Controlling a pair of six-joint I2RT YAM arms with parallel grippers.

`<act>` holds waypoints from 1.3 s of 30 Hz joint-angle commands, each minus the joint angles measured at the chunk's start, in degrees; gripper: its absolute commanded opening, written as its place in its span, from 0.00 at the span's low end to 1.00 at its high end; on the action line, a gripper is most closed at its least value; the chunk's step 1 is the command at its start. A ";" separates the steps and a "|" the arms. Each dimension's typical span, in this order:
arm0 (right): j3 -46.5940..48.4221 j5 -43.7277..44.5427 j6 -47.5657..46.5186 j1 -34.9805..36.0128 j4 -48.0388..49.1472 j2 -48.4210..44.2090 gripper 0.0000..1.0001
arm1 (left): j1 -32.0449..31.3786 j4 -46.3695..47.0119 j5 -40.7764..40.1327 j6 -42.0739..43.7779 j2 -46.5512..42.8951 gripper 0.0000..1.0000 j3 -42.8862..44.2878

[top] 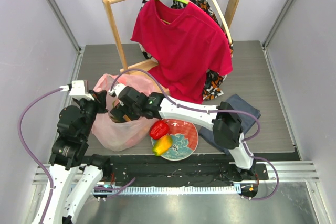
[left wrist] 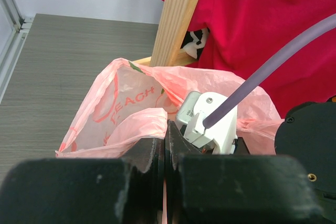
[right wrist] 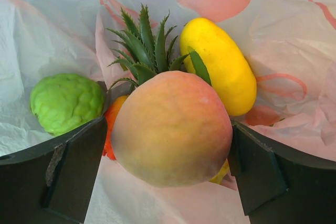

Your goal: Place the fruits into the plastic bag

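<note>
The pink plastic bag stands open at the front left of the table. My left gripper is shut on the bag's rim, with pink film pinched between the jaws. My right gripper is down inside the bag, and its fingers are open around an orange-pink peach. Below the peach in the bag lie a pineapple, a yellow mango and a bumpy green fruit. A red pepper and a yellow fruit lie on the red plate.
A wooden rack with a red T-shirt stands behind the bag. A folded grey-blue cloth lies right of the plate. The right arm stretches across the table above the plate.
</note>
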 commanded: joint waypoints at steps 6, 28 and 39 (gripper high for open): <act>-4.72 -3.20 1.22 0.15 8.62 -8.21 1.00 | 0.00 2.72 1.11 0.31 -0.70 0.00 -0.14; -16.95 -18.75 3.33 1.20 33.51 -16.75 0.99 | 0.00 2.55 0.32 0.31 -0.70 0.00 -0.14; -21.59 -28.08 2.98 4.80 36.14 -22.10 0.98 | 0.00 2.55 0.32 0.31 -0.79 0.00 -0.14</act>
